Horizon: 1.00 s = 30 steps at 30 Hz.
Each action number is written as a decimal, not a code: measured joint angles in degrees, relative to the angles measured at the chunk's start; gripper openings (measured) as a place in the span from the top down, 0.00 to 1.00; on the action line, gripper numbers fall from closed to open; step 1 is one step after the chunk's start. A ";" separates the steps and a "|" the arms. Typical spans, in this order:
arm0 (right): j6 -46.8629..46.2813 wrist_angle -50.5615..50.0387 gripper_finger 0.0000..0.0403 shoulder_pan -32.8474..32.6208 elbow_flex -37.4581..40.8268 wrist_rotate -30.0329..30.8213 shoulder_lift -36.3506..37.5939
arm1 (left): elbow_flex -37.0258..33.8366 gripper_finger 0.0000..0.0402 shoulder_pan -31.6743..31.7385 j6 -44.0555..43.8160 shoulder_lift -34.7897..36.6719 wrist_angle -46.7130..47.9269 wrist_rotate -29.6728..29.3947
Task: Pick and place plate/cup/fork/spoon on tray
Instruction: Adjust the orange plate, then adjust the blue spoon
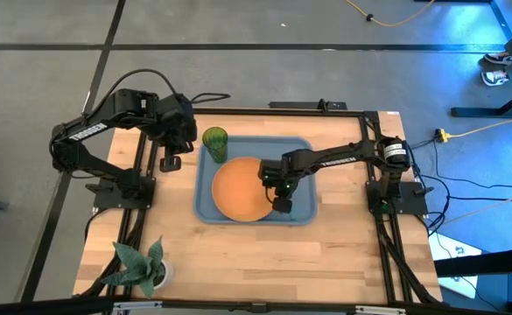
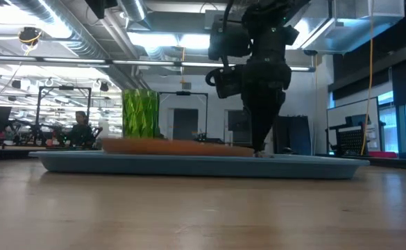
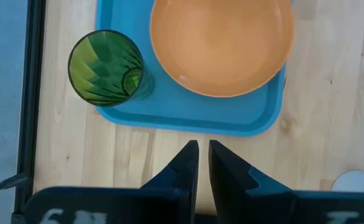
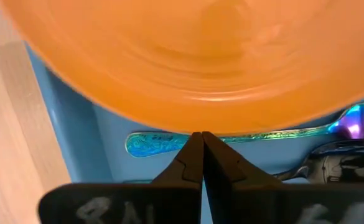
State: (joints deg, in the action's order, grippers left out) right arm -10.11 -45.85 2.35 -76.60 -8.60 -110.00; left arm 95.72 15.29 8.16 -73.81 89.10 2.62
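The blue-grey tray [image 1: 304, 210] lies mid-table. The orange plate [image 1: 241, 190] lies flat in it, and the green cup [image 1: 214, 140] stands upright in its far left corner. The fork [image 4: 262, 137], with a blue-green handle and a purplish tined end [image 4: 359, 121], lies flat on the tray floor along the plate's right rim. The spoon's dark shiny bowl [image 4: 331, 167] lies beside it; its handle is hidden behind my right gripper. My right gripper [image 1: 280, 203] is shut, pointing down, its tips at the fork's handle. My left gripper [image 1: 170, 163] is shut and empty, left of the tray. My right gripper's shut fingertips [image 4: 194, 149] come from above at the fork's handle, near its free end [image 4: 163, 143], and lie across it. The fork lies flat on the tray. I cannot tell whether the tips touch it or stand just above it.
A leafy plant in a white pot [image 1: 142, 265] stands at the table's near left corner. Black frame rails [image 1: 142, 175] run along the table's left and right sides. A person [image 2: 81, 129] sits far off in the room behind the table.
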 joint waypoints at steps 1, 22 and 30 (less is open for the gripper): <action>0.04 -0.03 0.99 0.00 0.00 0.21 0.00 | 0.00 0.93 0.00 0.00 -0.01 0.00 0.01; -7.29 -3.38 0.99 1.02 2.04 5.52 5.68 | 0.00 0.93 0.00 -0.02 -0.01 0.00 0.01; -12.36 4.65 0.99 2.57 8.37 1.19 5.31 | 0.00 0.93 0.02 -0.02 0.01 0.00 0.02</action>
State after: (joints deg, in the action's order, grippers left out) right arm -22.47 -41.19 4.92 -68.23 -7.40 -104.68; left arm 95.72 15.31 8.14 -73.80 89.10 2.63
